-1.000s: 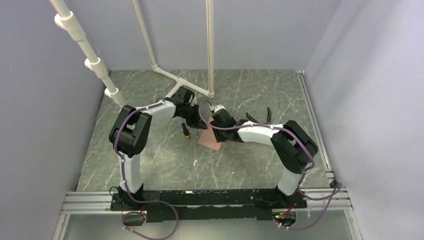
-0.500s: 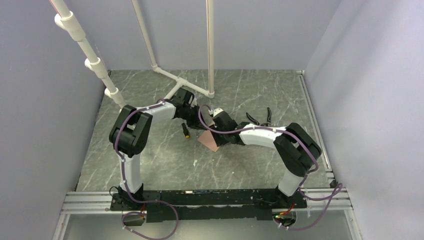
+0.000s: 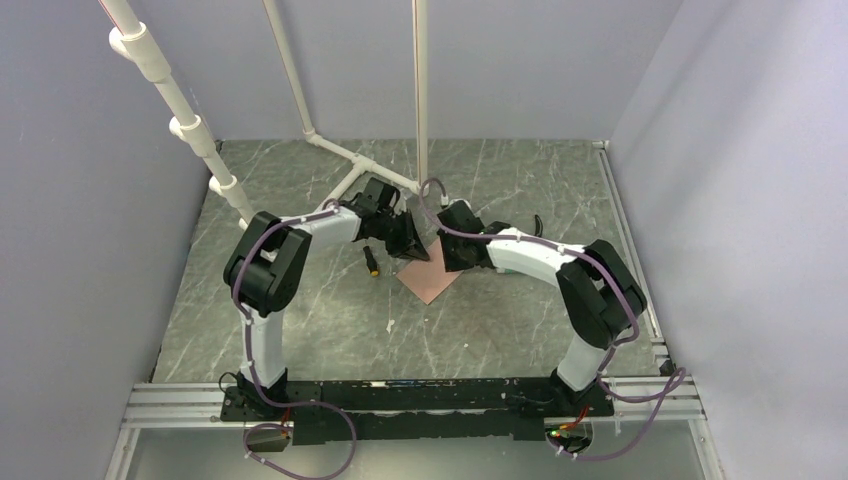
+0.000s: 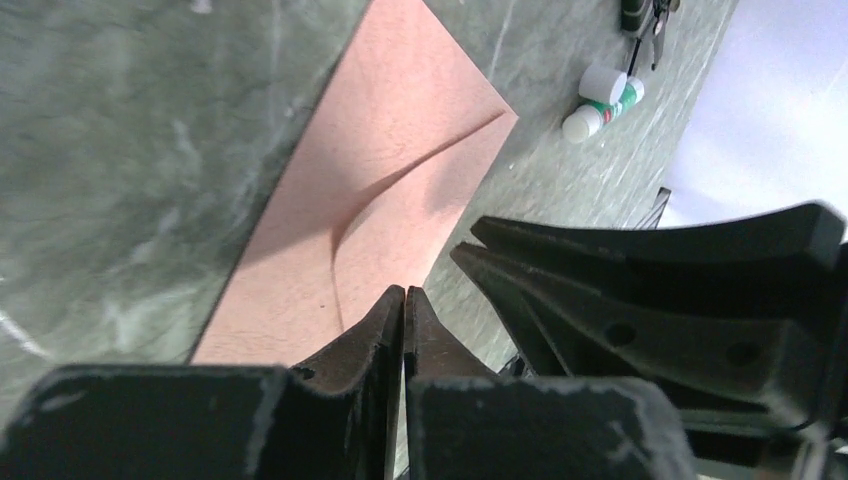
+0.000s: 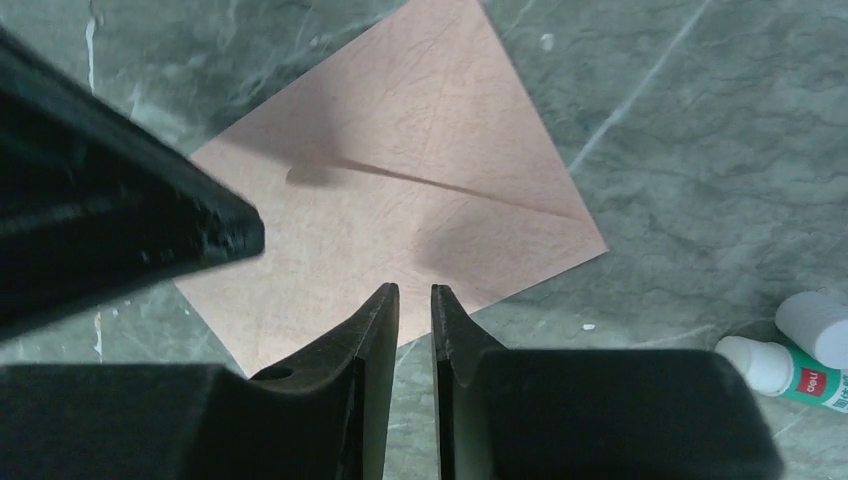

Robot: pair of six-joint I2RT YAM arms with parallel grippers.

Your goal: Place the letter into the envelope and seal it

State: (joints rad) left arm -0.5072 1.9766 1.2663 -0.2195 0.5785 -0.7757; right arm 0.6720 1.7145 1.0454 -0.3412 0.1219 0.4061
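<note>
The salmon-pink envelope [image 3: 428, 278] lies flat on the green marble table, its pointed flap folded down over the body [image 4: 370, 200] [image 5: 400, 210]. No separate tan letter shows in any view. My left gripper [image 3: 414, 243] [image 4: 404, 292] hovers at the envelope's far left edge, fingers pressed together and holding nothing. My right gripper [image 3: 447, 250] [image 5: 415, 290] hangs over the far right edge, close beside the left one. It is nearly shut, with a thin slit between the fingers and nothing in it.
A white glue stick with a green label and its loose cap [image 5: 790, 360] [image 4: 605, 95] lies just right of the envelope. A black and yellow pen-like object [image 3: 371, 262] is to its left. White pipes [image 3: 360, 165] cross the back of the table.
Both grippers have moved only slightly, and the envelope is still mostly uncovered. The right gripper still hangs at the envelope's far edge.
</note>
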